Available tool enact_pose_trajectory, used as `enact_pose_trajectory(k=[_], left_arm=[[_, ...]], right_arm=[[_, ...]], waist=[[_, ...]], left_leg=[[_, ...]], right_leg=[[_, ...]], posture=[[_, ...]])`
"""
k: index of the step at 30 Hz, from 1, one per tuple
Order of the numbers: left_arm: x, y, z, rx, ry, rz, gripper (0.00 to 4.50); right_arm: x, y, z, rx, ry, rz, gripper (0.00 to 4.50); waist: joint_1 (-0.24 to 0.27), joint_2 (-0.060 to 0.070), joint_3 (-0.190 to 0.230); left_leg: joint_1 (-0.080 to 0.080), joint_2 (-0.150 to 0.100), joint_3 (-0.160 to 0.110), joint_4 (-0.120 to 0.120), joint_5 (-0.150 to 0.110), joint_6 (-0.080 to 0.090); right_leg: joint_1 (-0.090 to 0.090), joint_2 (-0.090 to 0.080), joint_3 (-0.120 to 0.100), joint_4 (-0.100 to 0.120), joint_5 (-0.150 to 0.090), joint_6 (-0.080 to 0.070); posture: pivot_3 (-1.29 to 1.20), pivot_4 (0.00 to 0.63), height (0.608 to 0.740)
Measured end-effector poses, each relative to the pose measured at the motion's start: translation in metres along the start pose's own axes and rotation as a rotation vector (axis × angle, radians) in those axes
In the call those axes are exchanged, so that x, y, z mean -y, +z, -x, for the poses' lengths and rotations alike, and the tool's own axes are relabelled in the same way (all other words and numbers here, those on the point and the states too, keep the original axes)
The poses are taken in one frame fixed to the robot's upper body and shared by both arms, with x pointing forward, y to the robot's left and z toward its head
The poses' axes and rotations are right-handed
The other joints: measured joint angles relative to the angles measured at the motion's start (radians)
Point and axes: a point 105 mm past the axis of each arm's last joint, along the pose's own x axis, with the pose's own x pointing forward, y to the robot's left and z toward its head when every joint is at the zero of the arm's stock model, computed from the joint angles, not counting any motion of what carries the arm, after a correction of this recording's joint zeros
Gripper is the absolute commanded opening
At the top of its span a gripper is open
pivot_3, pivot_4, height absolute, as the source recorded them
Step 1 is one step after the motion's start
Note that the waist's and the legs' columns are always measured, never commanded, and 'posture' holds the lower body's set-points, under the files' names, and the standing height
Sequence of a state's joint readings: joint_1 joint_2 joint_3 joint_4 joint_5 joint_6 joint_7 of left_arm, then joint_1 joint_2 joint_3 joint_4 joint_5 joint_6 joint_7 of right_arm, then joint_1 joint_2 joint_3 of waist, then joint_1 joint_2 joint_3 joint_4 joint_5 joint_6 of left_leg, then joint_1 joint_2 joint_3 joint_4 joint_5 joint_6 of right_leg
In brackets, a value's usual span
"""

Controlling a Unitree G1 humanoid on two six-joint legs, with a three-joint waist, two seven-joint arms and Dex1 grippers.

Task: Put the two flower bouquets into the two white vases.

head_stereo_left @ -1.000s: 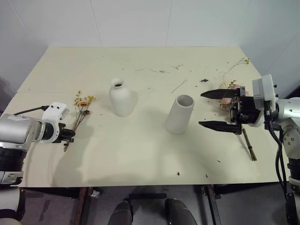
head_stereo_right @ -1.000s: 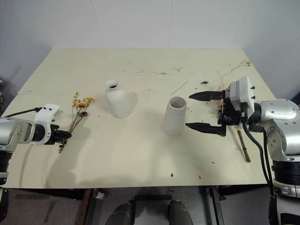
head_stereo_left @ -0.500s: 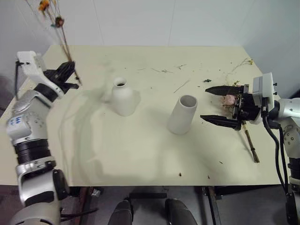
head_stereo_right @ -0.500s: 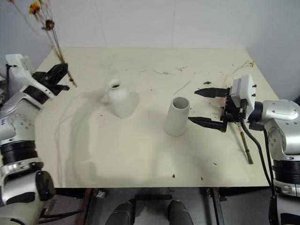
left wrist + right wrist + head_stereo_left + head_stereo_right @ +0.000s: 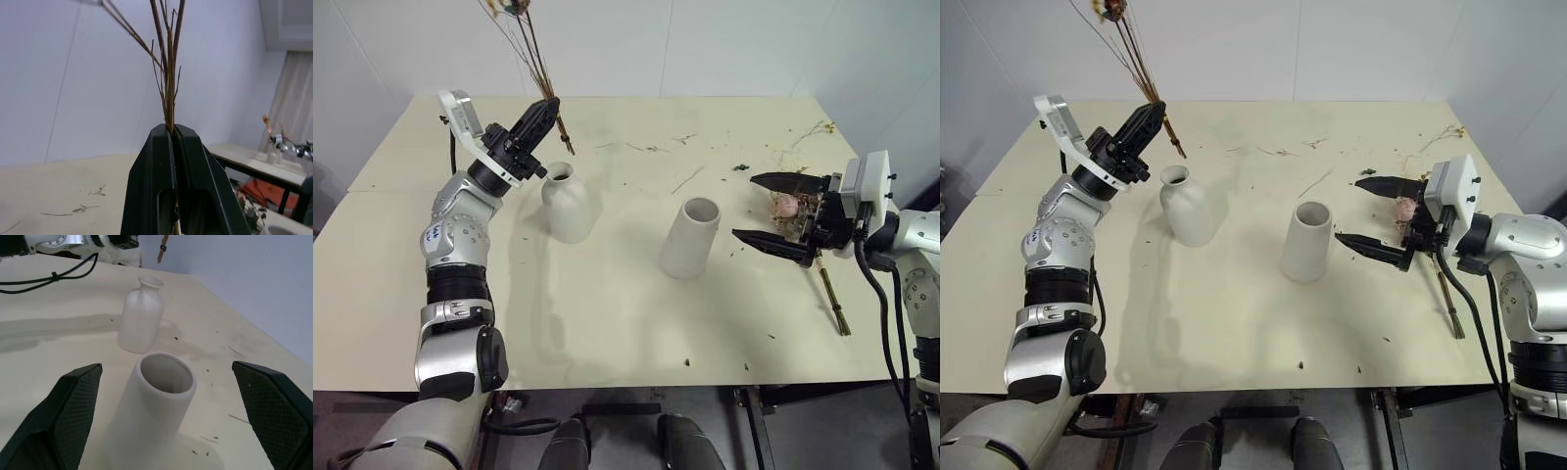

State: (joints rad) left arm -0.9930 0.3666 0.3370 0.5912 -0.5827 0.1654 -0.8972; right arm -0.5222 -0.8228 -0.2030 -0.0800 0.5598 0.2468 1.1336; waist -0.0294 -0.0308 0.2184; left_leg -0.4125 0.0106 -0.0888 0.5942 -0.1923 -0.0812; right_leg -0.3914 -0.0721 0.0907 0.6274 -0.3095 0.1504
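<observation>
My left gripper is shut on the stems of the small sprig bouquet, which stands upright in the air, blooms at the top. Its stem ends hang just above the mouth of the rounded bottle vase. The left wrist view shows the black fingers pressed together on the thin stems. The taller cylinder vase stands mid-table. My right gripper hovers open to its right. Behind it the larger bouquet with a pink rose lies on the table, its stems pointing toward me.
Loose twigs and plant scraps lie at the table's far right corner and along the far middle. The pale table has bare room in front of both vases. White walls stand close behind.
My left arm lifted the sprig off the table's left side and swung it up and rightward, turning it upright over the bottle vase. The right gripper stayed put, open.
</observation>
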Motion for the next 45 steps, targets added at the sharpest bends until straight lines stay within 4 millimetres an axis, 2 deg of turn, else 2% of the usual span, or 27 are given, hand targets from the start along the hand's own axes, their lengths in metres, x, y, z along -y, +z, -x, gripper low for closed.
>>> enact_pose_trajectory(k=[5, 19, 31, 35, 42, 45], left_arm=[[-0.005, -0.010, 0.006, -0.004, 0.006, -0.046, 0.04], [-0.013, -0.001, 0.017, 0.005, 0.016, -0.141, 0.04], [-0.021, -0.027, 0.031, -0.075, 0.052, -0.179, 0.04], [-0.023, -0.038, 0.039, -0.100, 0.071, -0.186, 0.99], [-0.022, -0.047, 0.051, -0.129, 0.057, -0.184, 3.25], [-0.021, -0.043, 0.058, -0.159, 0.036, -0.202, 4.21]], right_arm=[[-0.003, 0.000, 0.003, -0.001, -0.032, -0.007, 4.50], [-0.004, 0.001, 0.005, -0.005, -0.075, -0.012, 4.50], [-0.005, 0.001, 0.005, -0.003, -0.094, -0.012, 4.50], [-0.005, 0.002, 0.004, 0.001, -0.097, -0.011, 4.50], [-0.007, 0.001, 0.005, 0.003, -0.102, -0.021, 4.50], [-0.007, 0.000, 0.005, 0.002, -0.103, -0.026, 4.50]], waist=[[0.001, 0.000, 0.000], [0.001, 0.000, 0.000], [0.002, 0.000, 0.000], [0.001, 0.000, 0.000], [0.000, 0.000, 0.000], [0.000, 0.000, 0.000]], left_leg=[[0.000, 0.000, 0.000, 0.000, 0.000, 0.000], [0.000, 0.000, 0.000, 0.000, 0.000, 0.000], [0.000, 0.000, 0.000, 0.000, 0.000, 0.001], [0.000, 0.000, 0.000, 0.000, 0.000, 0.001], [0.000, 0.000, 0.000, 0.000, 0.000, 0.001], [0.000, 0.000, 0.000, 0.000, 0.000, 0.001]], right_leg=[[0.000, 0.000, 0.000, 0.000, 0.000, 0.000], [0.000, 0.000, 0.000, 0.000, 0.000, 0.000], [0.000, 0.000, 0.000, 0.000, 0.000, 0.000], [0.000, 0.000, 0.000, 0.000, 0.000, 0.000], [0.000, 0.000, 0.000, 0.000, 0.000, 0.000], [0.000, 0.000, 0.000, 0.000, 0.000, 0.000]], posture=[[0.00, 0.150, 0.740], [0.00, 0.150, 0.740], [0.00, 0.150, 0.740], [0.00, 0.150, 0.740], [0.00, 0.150, 0.740], [0.00, 0.150, 0.740]])
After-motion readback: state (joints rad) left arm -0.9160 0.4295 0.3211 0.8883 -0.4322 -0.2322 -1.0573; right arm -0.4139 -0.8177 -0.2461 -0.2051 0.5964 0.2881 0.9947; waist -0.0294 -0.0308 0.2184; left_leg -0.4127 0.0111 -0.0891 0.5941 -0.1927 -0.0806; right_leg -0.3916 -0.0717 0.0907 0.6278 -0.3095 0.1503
